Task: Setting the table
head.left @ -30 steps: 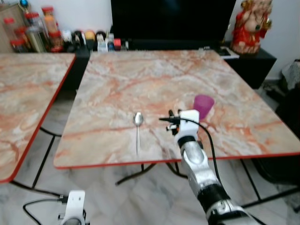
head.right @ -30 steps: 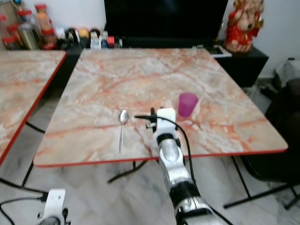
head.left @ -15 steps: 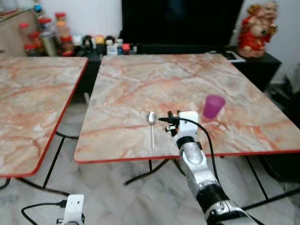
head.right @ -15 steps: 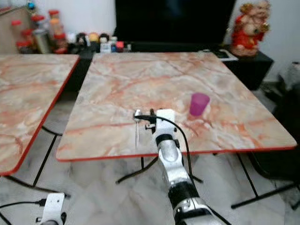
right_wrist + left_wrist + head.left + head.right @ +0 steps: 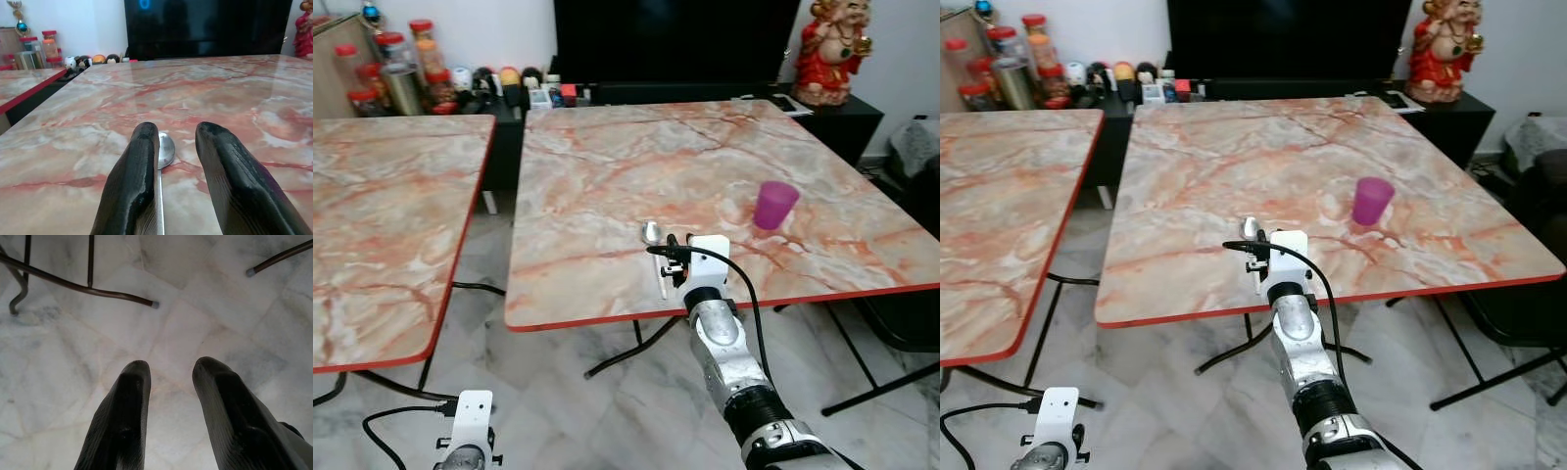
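While the left gripper (image 5: pixel 168 382) hangs part-open over the floor, the right gripper (image 5: pixel 178 147) reaches level over the spoon (image 5: pixel 653 235) — fingers parted, empty — beside the table's (image 5: pixel 607 176) near edge.

Spoon (image 5: pixel 653 241) on table (image 5: pixel 607 166) near front edge; cup (image 5: pixel 773 205) right.

the right gripper (image 5: pixel 1252 257) reaches over the near edge of the marble table (image 5: pixel 1234 157), above a spoon (image 5: pixel 1251 231). a purple cup (image 5: pixel 1371 201) stands well to its right.
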Controlling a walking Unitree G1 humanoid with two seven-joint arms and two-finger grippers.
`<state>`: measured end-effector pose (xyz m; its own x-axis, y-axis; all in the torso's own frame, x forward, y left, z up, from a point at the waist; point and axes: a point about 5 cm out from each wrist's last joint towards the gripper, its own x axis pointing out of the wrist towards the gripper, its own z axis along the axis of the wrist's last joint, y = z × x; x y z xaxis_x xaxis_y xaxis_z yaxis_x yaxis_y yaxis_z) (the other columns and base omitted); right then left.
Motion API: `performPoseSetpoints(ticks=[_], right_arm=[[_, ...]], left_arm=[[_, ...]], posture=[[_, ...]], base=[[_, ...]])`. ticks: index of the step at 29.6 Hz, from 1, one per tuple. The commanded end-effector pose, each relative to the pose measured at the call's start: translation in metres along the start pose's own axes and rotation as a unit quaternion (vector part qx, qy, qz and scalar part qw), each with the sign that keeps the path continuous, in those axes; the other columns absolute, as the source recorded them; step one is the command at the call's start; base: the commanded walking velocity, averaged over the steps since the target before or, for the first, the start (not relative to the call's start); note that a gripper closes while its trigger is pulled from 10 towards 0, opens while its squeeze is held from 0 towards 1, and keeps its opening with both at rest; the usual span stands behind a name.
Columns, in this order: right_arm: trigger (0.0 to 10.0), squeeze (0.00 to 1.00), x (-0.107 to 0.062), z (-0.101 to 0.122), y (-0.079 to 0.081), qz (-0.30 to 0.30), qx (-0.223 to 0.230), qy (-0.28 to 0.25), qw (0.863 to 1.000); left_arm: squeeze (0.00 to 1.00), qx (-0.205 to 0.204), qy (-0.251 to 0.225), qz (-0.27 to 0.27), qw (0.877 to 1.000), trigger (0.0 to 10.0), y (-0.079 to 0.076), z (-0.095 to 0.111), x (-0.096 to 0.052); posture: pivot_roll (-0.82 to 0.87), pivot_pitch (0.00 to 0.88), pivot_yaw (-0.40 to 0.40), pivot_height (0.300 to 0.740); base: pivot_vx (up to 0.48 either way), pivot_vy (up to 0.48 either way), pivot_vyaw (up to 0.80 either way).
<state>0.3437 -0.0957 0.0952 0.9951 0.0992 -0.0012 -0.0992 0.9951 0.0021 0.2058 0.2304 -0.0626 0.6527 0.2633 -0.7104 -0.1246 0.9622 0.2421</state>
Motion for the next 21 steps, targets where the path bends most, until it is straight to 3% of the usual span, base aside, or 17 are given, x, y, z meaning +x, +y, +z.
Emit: performPoseSetpoints(ticks=[1, 4, 9, 21], right_arm=[[10.0, 0.00, 0.0022, 0.0045, -0.0062, -0.008, -0.003, -0.008, 1.000], [10.0, 0.00, 0.0023, 0.0060, -0.0070, -0.011, -0.019, -0.013, 1.000], [10.0, 0.00, 0.0020, 0.0076, -0.0069, -0.010, -0.011, -0.020, 1.000], [10.0, 0.00, 0.0016, 0.0043, -0.0052, -0.007, -0.008, -0.010, 1.000]], left_arm=[[0.00, 0.004, -0.005, -0.006, 1.000, 10.0, -0.0040, 0.0029, 0.0004], [0.00, 0.003, -0.005, -0.005, 1.000, 10.0, -0.0035, 0.0034, 0.0005], [0.00, 0.004, -0.004, -0.006, 1.000, 10.0, -0.0031, 0.0031, 0.0006], [0.00, 0.007, -0.001, -0.003, 1.000, 10.0, -0.0010, 0.0017, 0.0005]], posture=[[-0.04, 0.006, -0.002, 0.736], [-0.04, 0.007, -0.001, 0.736], [-0.04, 0.009, 0.000, 0.736], [-0.04, 0.012, 0.005, 0.736]], base=[[0.446, 0.000, 0.00], [0.466, 0.000, 0.00], [0.469, 0.000, 0.32], [0.467, 0.000, 0.00]])
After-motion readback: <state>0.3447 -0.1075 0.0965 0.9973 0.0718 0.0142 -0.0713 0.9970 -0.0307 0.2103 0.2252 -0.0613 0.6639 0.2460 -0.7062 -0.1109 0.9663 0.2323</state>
